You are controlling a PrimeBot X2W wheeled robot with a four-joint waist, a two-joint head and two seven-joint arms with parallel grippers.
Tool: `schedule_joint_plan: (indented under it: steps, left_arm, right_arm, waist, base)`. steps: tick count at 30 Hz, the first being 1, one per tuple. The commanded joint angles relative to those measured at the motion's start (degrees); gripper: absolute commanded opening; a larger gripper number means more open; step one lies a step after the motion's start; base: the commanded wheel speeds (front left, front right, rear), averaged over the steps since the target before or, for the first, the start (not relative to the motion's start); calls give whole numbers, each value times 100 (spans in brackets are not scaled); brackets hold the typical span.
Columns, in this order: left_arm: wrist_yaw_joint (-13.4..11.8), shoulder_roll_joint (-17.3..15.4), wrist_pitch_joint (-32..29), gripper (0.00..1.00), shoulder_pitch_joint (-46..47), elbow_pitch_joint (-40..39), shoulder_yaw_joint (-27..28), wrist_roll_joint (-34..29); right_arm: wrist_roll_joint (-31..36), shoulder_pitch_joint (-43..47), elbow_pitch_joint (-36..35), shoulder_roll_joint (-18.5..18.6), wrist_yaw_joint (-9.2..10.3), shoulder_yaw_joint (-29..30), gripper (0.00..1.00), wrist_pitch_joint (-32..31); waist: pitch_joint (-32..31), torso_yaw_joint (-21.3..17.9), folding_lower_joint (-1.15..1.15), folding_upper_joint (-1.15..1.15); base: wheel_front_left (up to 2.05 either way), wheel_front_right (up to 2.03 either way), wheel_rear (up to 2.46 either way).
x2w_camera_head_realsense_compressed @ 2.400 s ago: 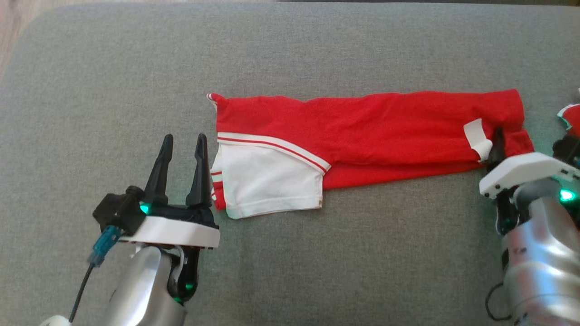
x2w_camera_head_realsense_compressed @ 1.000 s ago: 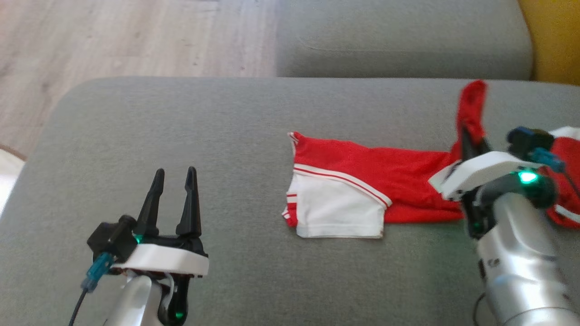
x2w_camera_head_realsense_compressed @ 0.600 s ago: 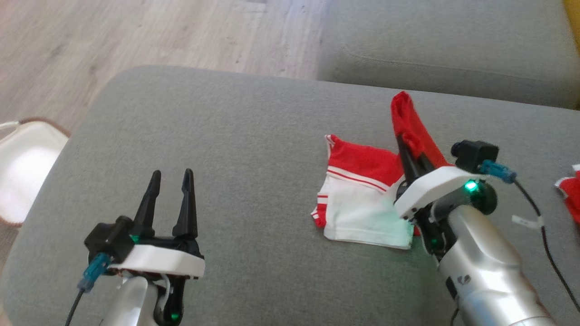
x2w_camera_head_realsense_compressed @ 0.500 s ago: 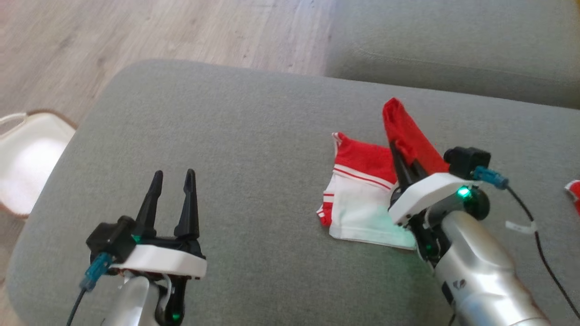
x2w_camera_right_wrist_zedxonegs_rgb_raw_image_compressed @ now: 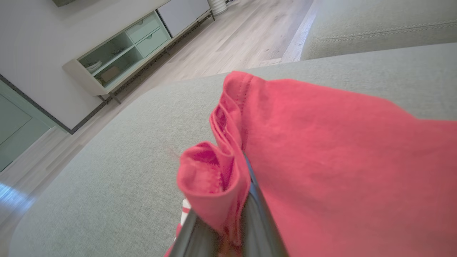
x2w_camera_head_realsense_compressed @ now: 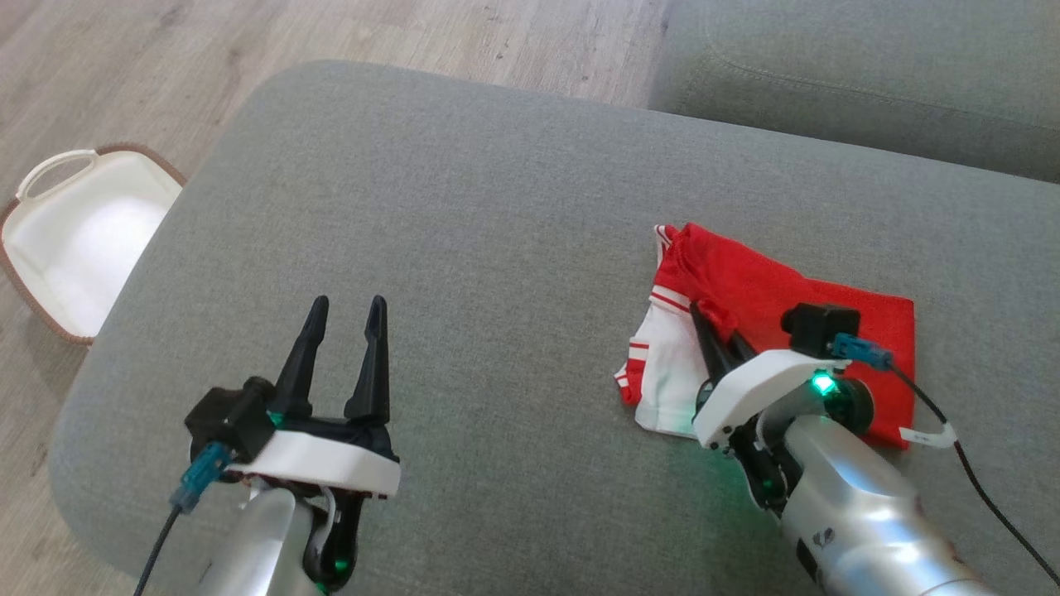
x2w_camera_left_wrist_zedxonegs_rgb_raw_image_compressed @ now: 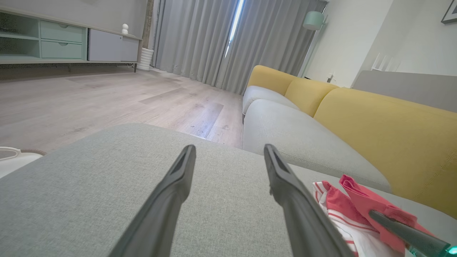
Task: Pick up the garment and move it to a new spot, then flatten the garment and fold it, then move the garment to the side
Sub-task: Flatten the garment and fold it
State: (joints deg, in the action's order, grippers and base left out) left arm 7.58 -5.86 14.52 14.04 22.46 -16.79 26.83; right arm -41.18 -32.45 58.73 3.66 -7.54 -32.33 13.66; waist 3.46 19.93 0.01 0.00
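Garment: lies doubled under the right gripper, edge clamped in its jaws, well right of the left gripper, jaws apart.

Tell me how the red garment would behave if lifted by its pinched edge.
Probably floppy: the garment bunches around the shut right pincer. Likely light: it looks thin and creased. Its loose folded layers might slide apart.

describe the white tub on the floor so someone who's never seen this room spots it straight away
Find the big grey cushion where the red and white garment lies, then look off its left edge, down to the wooden floor. The white tub stands there beside the cushion. Its brown rim and the loop handle at one end set it apart from the soft fabric things nearby.
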Motion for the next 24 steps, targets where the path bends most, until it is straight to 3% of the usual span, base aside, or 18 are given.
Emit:
schedule_joint_plan:
  steps: [1, 3, 4, 5, 16, 20, 24]
  left_arm:
    - [-9, -48, 37, 100, 306, -131, 149, 46]
    - [-9, -49, 38, 100, 332, -105, 129, 64]
    - [-9, -51, 39, 100, 342, -94, 126, 71]
    - [-9, -55, 39, 100, 351, -81, 115, 81]
    - [-26, -153, 15, 100, 407, 29, 54, 165]
    - [-44, -191, 24, 100, 381, -16, 112, 188]
    - [-93, -203, 36, 100, 328, -137, 231, 186]
  right_arm:
    - [-48, -221, -113, -78, 5, -147, 0, 89]
    - [-149, -220, -94, -78, 5, -301, 2, 101]
    - [-208, -204, -101, -78, 5, -408, 71, 103]
    - [-243, -193, -64, -78, 5, -530, 100, 73]
    - [-1099, -141, -963, -78, 5, -1794, 100, -126]
    - [-1113, -372, -876, -78, 5, -1714, 100, 45]
    - [-486, -731, -513, -43, 5, -1041, 100, 127]
  waist:
    - [12, 19, -1, 0]
    - [23, 29, -1, 0]
    - [27, 28, -1, 0]
    - [34, 20, -1, 0]
    - [-82, -315, -1, 0]
    - [-172, -595, -1, 0]
    - [-230, -941, -1, 0]
  base:
    - [0, 0, 0]
    - [0, 0, 0]
    - [0, 0, 0]
    - [0, 0, 0]
    - [0, 0, 0]
    - [0, 0, 0]
    - [0, 0, 0]
